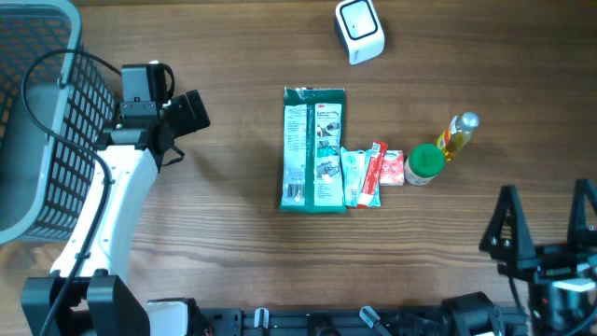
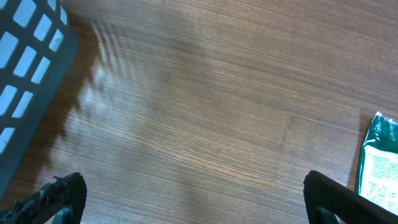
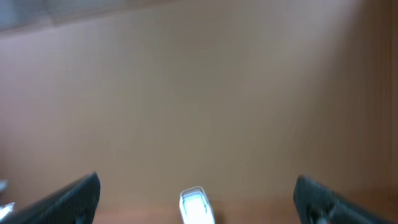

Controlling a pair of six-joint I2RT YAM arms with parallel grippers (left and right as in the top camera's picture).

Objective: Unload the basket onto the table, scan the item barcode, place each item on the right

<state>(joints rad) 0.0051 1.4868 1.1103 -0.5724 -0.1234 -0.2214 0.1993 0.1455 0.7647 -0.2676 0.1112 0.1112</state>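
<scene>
The green packet (image 1: 313, 149), its top corner reading 3M, lies flat mid-surface (image 1: 233, 252), well apart from the white scanner (image 1: 359, 30). The left end effector (image 2: 196, 200) and the right end effector (image 1: 546, 229) both stand with fingers apart, holding nothing.

Overhead looks straight down; close left wrist shares its green packet (image 1: 313, 149).

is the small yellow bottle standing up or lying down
Standing up: overhead, the yellow bottle shows its side, silver cap on top, beside the green-lidded jar.
</scene>
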